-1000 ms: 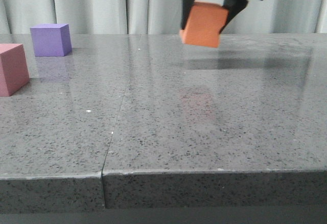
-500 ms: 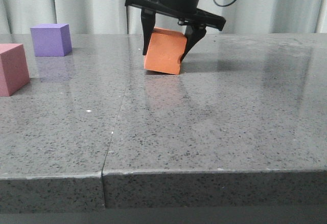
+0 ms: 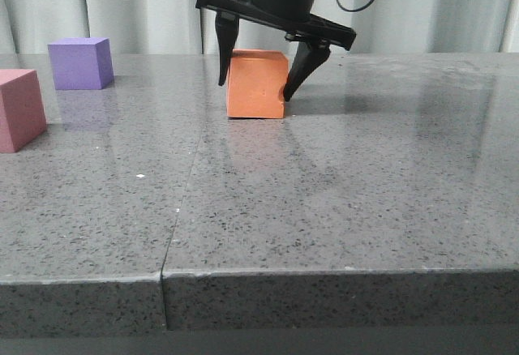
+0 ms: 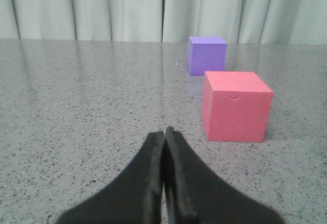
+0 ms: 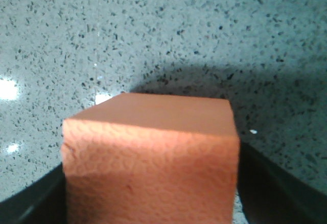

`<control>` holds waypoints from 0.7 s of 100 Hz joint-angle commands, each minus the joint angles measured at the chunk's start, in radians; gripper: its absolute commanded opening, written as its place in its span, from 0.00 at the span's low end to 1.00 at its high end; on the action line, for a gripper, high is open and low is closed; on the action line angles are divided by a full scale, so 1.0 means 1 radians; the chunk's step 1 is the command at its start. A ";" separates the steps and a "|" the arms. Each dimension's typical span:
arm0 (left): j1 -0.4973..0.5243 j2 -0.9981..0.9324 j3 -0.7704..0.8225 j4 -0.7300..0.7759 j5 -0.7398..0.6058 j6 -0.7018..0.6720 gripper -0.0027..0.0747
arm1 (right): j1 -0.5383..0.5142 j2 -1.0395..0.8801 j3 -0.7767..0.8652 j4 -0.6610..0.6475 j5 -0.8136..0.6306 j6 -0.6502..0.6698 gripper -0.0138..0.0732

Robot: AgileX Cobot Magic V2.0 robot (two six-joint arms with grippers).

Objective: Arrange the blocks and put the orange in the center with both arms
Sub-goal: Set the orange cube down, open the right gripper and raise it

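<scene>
we are resting the orange block (image 3: 256, 84) flat on the worktop (image 3: 340, 193) near the middle, our right hand (image 3: 255, 94) spread just wider than its sides. it looks light, matte and slightly squashy, so we are judging a gentle pinch on two opposite flat faces as best. our left hand (image 4: 164, 132) is pressed together near the pink block (image 4: 235, 105) and the purple block (image 4: 206, 54).

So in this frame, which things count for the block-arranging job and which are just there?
Part of the job:
- orange cube, on the table between the right hand's spread fingers
- purple cube
- pink cube
- left hand, closed and holding nothing

Just there:
- speckled grey table
- curtain behind
</scene>
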 commanded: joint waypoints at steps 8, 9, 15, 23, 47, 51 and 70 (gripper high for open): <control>0.001 -0.031 0.040 -0.002 -0.084 -0.001 0.01 | -0.002 -0.063 -0.036 0.032 0.006 0.003 0.85; 0.001 -0.031 0.040 -0.002 -0.084 -0.001 0.01 | -0.002 -0.063 -0.037 0.032 0.008 0.003 0.85; 0.001 -0.031 0.040 -0.002 -0.084 -0.001 0.01 | -0.002 -0.064 -0.044 0.033 0.012 0.003 0.85; 0.001 -0.031 0.040 -0.002 -0.084 -0.001 0.01 | -0.002 -0.065 -0.060 0.033 0.028 0.003 0.85; 0.001 -0.031 0.040 -0.002 -0.084 -0.001 0.01 | -0.002 -0.071 -0.125 0.033 0.090 0.002 0.85; 0.001 -0.031 0.040 -0.002 -0.084 -0.001 0.01 | -0.002 -0.076 -0.125 0.033 0.090 0.002 0.85; 0.001 -0.031 0.040 -0.002 -0.084 -0.001 0.01 | -0.002 -0.109 -0.125 0.032 0.090 -0.006 0.85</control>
